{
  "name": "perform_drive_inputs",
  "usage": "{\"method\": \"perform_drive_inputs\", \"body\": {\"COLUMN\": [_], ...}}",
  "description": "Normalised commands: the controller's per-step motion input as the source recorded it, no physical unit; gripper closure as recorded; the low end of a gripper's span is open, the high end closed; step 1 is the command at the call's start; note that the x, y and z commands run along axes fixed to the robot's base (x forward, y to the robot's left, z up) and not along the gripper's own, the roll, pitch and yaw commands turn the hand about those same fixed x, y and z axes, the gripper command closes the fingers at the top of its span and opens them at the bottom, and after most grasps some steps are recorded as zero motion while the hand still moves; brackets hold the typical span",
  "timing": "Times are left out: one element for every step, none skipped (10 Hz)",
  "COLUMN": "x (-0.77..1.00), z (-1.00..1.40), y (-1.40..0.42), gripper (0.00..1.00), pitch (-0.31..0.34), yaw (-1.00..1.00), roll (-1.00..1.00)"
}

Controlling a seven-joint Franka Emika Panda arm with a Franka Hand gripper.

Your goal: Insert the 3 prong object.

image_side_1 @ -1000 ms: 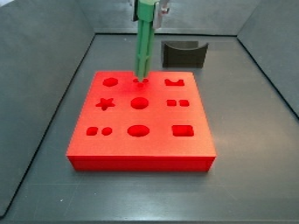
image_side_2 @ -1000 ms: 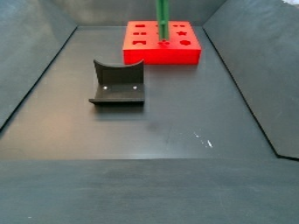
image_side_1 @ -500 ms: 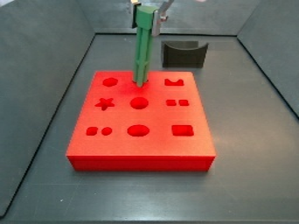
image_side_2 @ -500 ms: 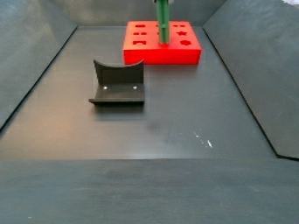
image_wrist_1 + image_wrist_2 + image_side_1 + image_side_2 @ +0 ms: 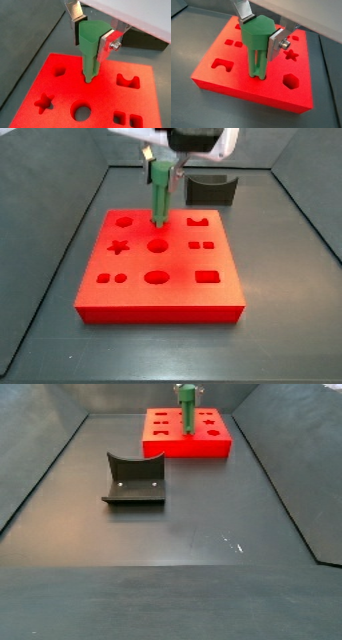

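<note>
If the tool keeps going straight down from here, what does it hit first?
The red block. The tool is shut on the 3 prong object, whose lower end already sits in a hole there; how deep, I can't tell.

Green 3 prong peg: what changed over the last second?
The gripper has come down, lowering the 3 prong object, still clamped upright, so its tip now sits in a hole in the red block's back row. The block has shifted slightly; the dark grey curved block has not moved.

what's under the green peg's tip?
The 3 prong object, clamped in the gripper, stands upright with its tip in a hole in the red block. The hole's shape is covered.
</note>
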Motion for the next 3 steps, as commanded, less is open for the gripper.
{"method": "perform_drive_inputs", "body": {"x": [-0.16,-0.18,0.0], "z": [-0.14,-0.12,0.0], "y": [-0.03,0.0,0.0], "gripper": [1.0,1.0,1.0], "pitch": [-0.191,-0.231,-0.011], "yaw": [0.11,0.05,0.0], "roll": [0.0,0.0,0.0]}}
